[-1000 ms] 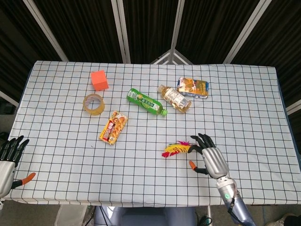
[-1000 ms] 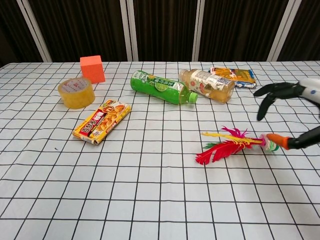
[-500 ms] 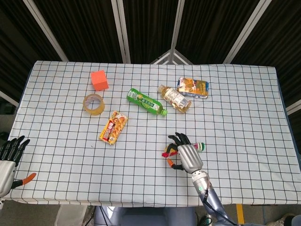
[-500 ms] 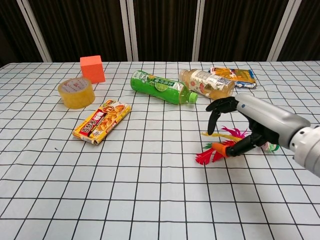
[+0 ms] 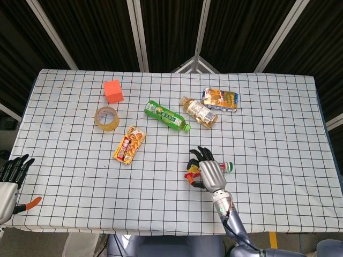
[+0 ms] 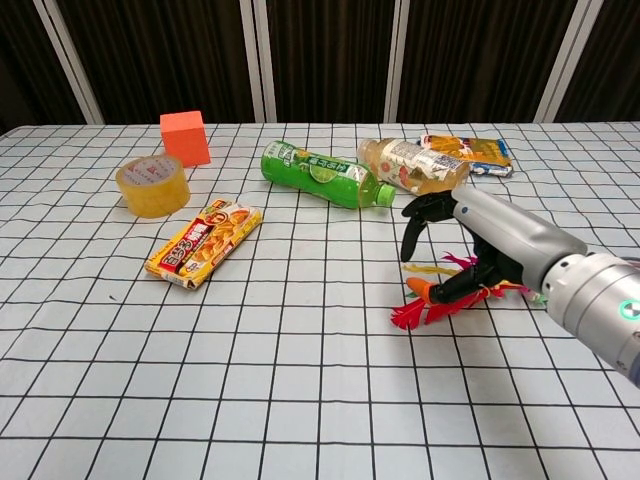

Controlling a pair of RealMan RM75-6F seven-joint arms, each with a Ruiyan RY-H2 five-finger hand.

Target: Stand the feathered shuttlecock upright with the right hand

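The feathered shuttlecock (image 6: 412, 314) lies flat on the checked cloth, with red, yellow and pink feathers pointing left. Its green-and-red base (image 5: 228, 167) shows to the right of my right hand in the head view; the forearm hides it in the chest view. My right hand (image 6: 468, 246) arches over the feathers, dark fingers spread and curved down on the far side. The orange-tipped thumb sits on the near side next to the feathers, and nothing is gripped. My left hand (image 5: 10, 181) rests at the table's near left corner, fingers apart and empty.
Behind the shuttlecock lie a green bottle (image 6: 322, 176), a tea bottle (image 6: 412, 168) and a printed pouch (image 6: 466, 152). A snack packet (image 6: 205, 241), a tape roll (image 6: 152, 186) and an orange cube (image 6: 185, 137) sit at the left.
My right hand has moved left from beside the shuttlecock's base to above its feathers, fingers now arched over them. The shuttlecock still lies flat. The left hand has not moved.
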